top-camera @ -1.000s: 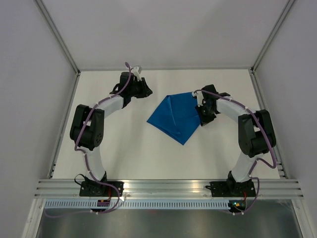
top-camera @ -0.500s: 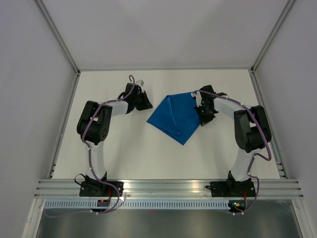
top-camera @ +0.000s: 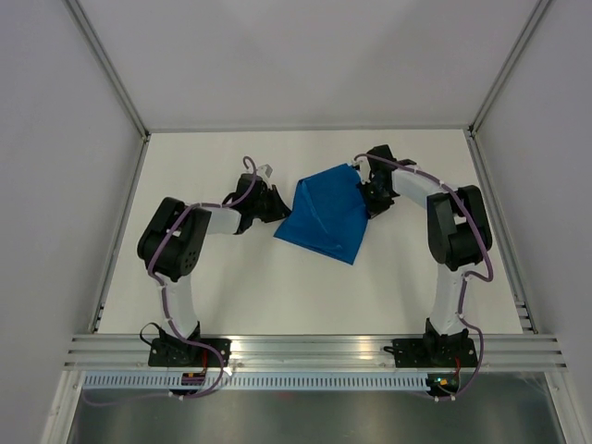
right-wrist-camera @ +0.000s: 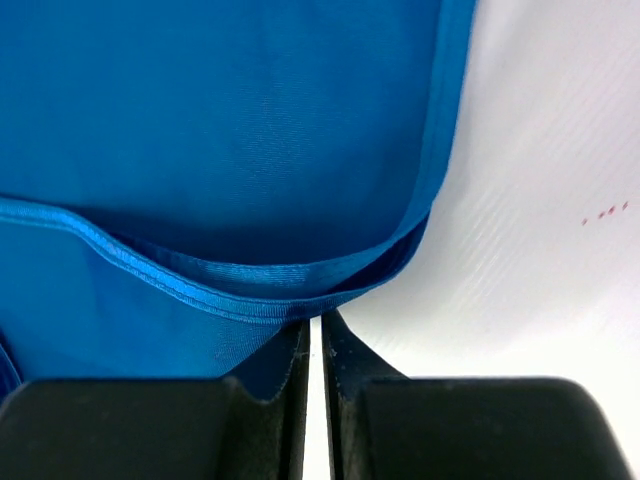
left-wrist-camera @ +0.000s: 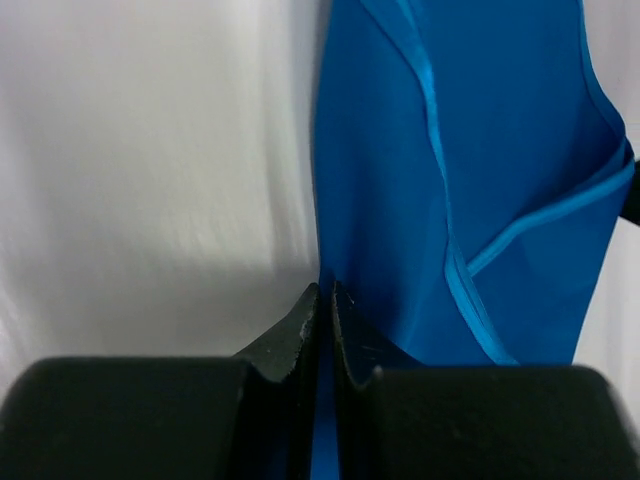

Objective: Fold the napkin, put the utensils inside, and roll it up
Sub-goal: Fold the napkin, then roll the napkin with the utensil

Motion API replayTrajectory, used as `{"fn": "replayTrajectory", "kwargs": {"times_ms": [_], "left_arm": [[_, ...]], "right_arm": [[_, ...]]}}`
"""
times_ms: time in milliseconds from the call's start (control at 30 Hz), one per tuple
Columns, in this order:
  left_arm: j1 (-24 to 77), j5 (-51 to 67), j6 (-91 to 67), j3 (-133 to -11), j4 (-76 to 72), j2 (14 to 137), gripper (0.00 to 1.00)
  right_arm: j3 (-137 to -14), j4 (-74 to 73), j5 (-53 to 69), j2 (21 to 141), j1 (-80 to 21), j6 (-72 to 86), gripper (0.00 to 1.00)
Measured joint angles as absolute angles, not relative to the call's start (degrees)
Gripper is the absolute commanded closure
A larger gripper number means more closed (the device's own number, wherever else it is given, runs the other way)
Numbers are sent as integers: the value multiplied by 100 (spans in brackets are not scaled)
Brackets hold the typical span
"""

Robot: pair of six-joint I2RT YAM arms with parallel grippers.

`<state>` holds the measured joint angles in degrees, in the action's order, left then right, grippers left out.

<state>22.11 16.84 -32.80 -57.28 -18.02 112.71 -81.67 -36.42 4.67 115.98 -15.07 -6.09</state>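
Napkin partly folded; my left pincer pinches its 9 o'clock edge, right pincer its 2 o'clock corner; filling, rolling remain.

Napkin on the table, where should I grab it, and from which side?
Pinch the napkin at its hemmed edge on the right side, coming in low from the right. The cloth lies flat and thin, but there the folded hem curls up, offering a lip.

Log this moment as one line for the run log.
napkin: partly folded | left gripper: shut on napkin edge | right gripper: shut on napkin hem | knife: not in view
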Motion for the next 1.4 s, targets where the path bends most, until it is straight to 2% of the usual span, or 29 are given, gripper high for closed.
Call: {"fn": "replayTrajectory", "kwargs": {"times_ms": [300,567,667,833,867,1000,1100,1167,1400], "left_arm": [[2429,1533,-3752,-4700,-2488,10746,86],[2429,1463,-3854,-4392,-2672,10560,82],[2425,1417,-3898,-4377,-2676,10534,69],[2285,1302,-3942,-4254,-2622,10320,53],[2220,1282,-3940,-4246,-2574,10276,52],[2029,1033,-3861,-4239,-2104,9913,47],[2012,886,-3664,-4311,-1673,9515,47],[2016,821,-3544,-4397,-1507,9198,51],[2034,576,-3256,-4462,-1503,8073,53]], "right_arm": [[-8608,-3597,469,11889,-1507,-648,86],[-8785,-3597,624,12014,-1507,-679,85],[-8934,-3612,607,12112,-1507,-690,86],[-8871,-3468,342,12066,-1511,-707,77],[-8827,-3450,276,12033,-1507,-731,71],[-8654,-3485,301,11795,-1332,-875,64],[-8650,-3588,478,11461,-1052,-1186,57],[-8648,-3627,613,11155,-902,-1476,54],[-8412,-3586,1269,9902,-1081,-2523,53]]}}
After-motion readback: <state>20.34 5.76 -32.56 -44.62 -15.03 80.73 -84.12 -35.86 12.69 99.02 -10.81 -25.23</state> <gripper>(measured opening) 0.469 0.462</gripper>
